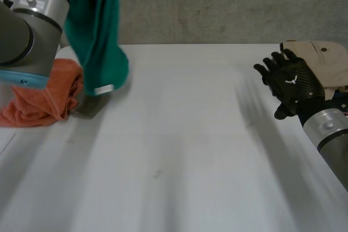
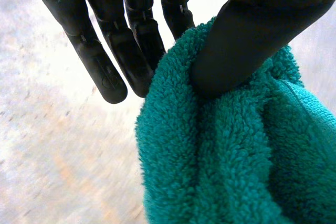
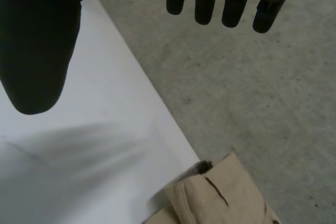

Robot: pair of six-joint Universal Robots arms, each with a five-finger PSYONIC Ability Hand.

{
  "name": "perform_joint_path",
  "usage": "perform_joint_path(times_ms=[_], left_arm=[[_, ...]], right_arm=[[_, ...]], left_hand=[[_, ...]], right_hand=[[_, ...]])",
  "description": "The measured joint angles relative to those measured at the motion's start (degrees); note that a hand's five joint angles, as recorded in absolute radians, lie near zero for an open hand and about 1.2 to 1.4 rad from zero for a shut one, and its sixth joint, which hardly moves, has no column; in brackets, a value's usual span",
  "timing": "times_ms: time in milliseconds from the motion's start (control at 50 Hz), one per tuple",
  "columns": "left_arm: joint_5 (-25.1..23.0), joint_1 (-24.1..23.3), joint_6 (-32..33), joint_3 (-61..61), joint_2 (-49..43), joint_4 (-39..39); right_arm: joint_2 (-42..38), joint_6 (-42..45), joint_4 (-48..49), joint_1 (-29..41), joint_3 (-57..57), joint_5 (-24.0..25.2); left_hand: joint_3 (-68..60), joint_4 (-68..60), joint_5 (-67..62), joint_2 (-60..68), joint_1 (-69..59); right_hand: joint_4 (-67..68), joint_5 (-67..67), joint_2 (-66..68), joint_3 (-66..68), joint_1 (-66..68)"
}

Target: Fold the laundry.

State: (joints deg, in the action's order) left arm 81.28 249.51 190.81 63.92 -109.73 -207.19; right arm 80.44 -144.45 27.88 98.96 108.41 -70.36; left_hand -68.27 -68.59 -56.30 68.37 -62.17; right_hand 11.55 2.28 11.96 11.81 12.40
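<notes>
The teal towel (image 2: 236, 171) is thick terry cloth with a fuzzy, looped pile. The orange towel (image 1: 41, 99) looks like the same soft, nubbly cloth, while the beige garment (image 3: 220, 198) is a smoother flat-woven fabric with stitched seams. The left hand (image 2: 107, 66) has matt black plastic fingers and the right hand (image 1: 291, 82) a faintly glossy carbon-weave back; the tabletop (image 1: 179, 150) is smooth matt white, and the floor (image 3: 252, 87) is rough, speckled concrete.

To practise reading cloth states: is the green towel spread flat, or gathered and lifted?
Gathered and lifted. The left hand pinches the green towel under its thumb, and the towel hangs bunched over the white table.
</notes>
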Motion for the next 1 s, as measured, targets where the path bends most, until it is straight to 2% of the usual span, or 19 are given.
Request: perform_joint_path(times_ms=[80,160,260,380,400,440,460,480,500,540,620,760,800,900,1000], left_arm=[[3.15,-4.67,-5.18,3.42,4.17,0.07],[7.79,-8.52,-7.45,5.10,3.65,0.41],[11.08,-10.67,-7.23,4.92,-3.07,2.74],[11.35,-13.35,-6.41,4.37,-12.32,8.90],[11.32,-13.81,-6.07,4.31,-14.03,10.34],[11.50,-14.62,-4.94,4.11,-17.42,13.41],[11.61,-14.76,-4.60,4.05,-18.12,14.12],[11.96,-14.95,-3.90,3.99,-19.26,15.41],[12.35,-15.03,-3.33,3.97,-19.94,16.31],[13.24,-15.03,-2.34,4.05,-20.49,17.63],[15.40,-14.58,-1.26,4.72,-17.96,19.03],[18.14,-14.53,-1.36,10.60,-7.18,19.23],[18.84,-14.97,-1.54,15.38,-2.85,19.17],[19.24,-17.87,-1.69,25.92,1.62,19.02],[19.23,-21.87,-1.52,33.61,0.89,18.40]], right_arm=[[0.95,-3.24,-0.20,0.00,-0.09,-1.74],[1.72,-6.84,-1.44,0.00,-0.42,-2.79],[2.25,-9.12,-4.13,0.00,-1.33,-2.99],[2.39,-9.87,-8.05,0.01,-2.60,-2.90],[2.39,-9.88,-8.93,0.02,-2.88,-2.88],[2.39,-9.88,-10.85,0.05,-3.43,-2.88],[2.39,-9.88,-11.19,0.05,-3.52,-2.88],[2.37,-9.92,-12.47,0.07,-3.86,-2.88],[2.37,-9.96,-13.42,0.08,-4.09,-2.88],[2.38,-10.09,-15.25,0.12,-4.50,-2.89],[2.63,-10.33,-20.19,0.36,-5.12,-3.08],[4.17,-9.92,-29.57,2.14,-3.91,-3.30],[4.89,-9.31,-31.62,4.14,-2.32,-3.07],[5.30,-5.77,-30.84,7.92,1.49,-2.50],[4.96,0.78,-26.55,9.55,5.82,-2.24]], left_hand=[[0.00,0.00,-0.02,0.00,0.00],[0.00,-0.01,-0.02,0.00,0.00],[0.00,-0.01,-0.02,0.00,0.00],[0.12,0.22,0.03,-0.19,0.06],[4.05,4.25,3.07,-4.09,1.58],[21.79,22.35,20.13,-22.06,18.56],[21.79,22.35,20.13,-22.06,18.56],[28.71,29.45,27.17,-29.05,25.92],[40.35,41.20,39.00,-41.31,37.37],[44.31,45.26,43.03,-45.12,41.00],[53.60,54.27,52.29,-53.51,47.22],[53.71,54.39,52.29,-53.77,47.32],[48.94,49.14,46.82,-49.07,42.25],[44.47,44.64,42.30,-44.63,38.40],[45.40,45.87,43.57,-45.48,39.32]], right_hand=[[0.00,0.00,0.00,0.00,0.00],[0.00,0.00,0.00,0.00,0.00],[0.00,0.00,0.00,0.00,0.00],[0.00,0.00,0.00,0.00,0.00],[0.00,0.00,0.00,0.00,0.00],[0.00,0.00,0.00,0.00,0.00],[0.00,0.00,0.00,0.00,0.00],[0.00,0.00,0.00,0.00,0.00],[0.00,0.00,0.00,0.00,0.00],[0.00,0.00,0.00,0.00,0.00],[0.00,0.00,0.00,0.00,0.00],[0.21,0.09,0.13,0.16,0.10],[1.35,0.85,0.74,1.06,0.51],[6.48,6.10,5.76,6.28,5.53],[7.14,6.92,6.02,6.96,6.01]])
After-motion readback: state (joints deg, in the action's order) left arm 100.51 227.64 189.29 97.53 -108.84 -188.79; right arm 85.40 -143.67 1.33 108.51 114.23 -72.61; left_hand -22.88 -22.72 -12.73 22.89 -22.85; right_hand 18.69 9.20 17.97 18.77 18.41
